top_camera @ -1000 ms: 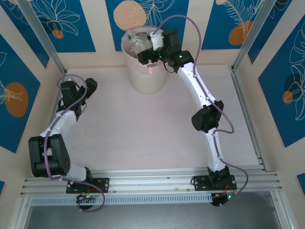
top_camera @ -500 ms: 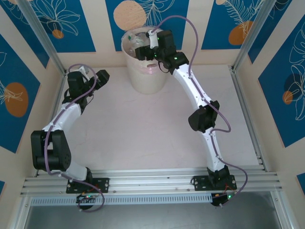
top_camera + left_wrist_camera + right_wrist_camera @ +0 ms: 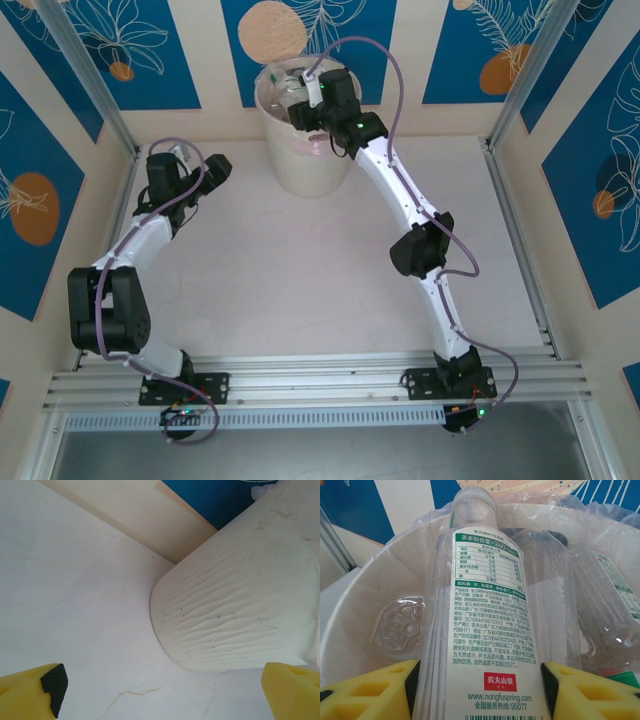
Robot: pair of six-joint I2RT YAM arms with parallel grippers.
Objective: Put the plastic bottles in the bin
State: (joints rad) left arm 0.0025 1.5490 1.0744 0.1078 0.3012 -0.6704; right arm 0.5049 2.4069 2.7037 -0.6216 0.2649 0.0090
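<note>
Right jaws clamped on clear green-labelled bottle [image 3: 490,630], poised at mouth of bin [image 3: 308,165] above other bottles [image 3: 600,595], likely for drop; left jaws gaped wide, empty, high over bench [image 3: 75,595] beside bin

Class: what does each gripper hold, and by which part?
The right gripper clamps a clear plastic bottle across its white-labelled body over the round whitish plastic bin. The left gripper holds nothing.
</note>
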